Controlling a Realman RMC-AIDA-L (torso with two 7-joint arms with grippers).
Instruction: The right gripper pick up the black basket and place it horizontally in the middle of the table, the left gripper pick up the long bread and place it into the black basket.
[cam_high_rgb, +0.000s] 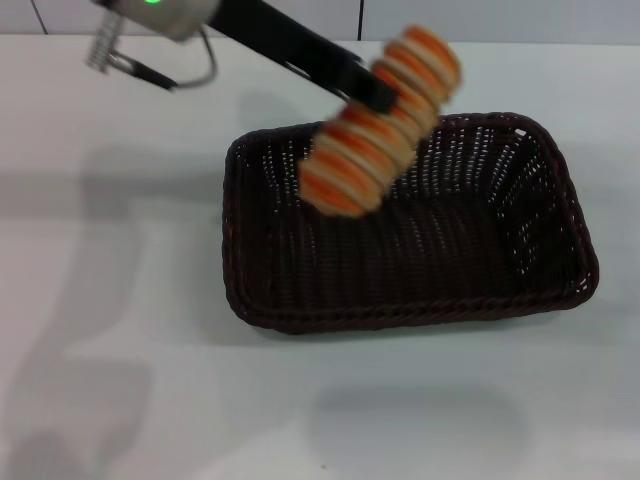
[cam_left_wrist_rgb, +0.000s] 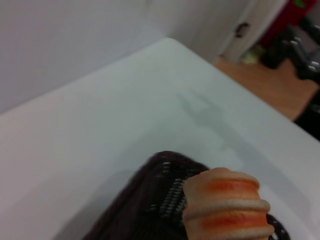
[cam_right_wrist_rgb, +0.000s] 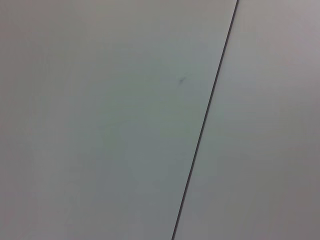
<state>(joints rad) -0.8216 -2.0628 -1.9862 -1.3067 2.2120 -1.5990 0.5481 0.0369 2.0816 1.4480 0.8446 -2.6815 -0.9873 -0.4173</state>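
Our left pincer (cam_high_rgb: 375, 93) grips the bread (cam_high_rgb: 380, 125) tilted above the basket (cam_high_rgb: 560, 200), which lies on the bench (cam_high_rgb: 120, 300). We should lower it to the basket's centre, level it, then release. Right pincer is unseen.

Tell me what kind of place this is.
Probably an indoor robot test room, not a kitchen: a bare white table, one black basket, a toy-like long bread held over it by the left gripper, wood floor and equipment behind.
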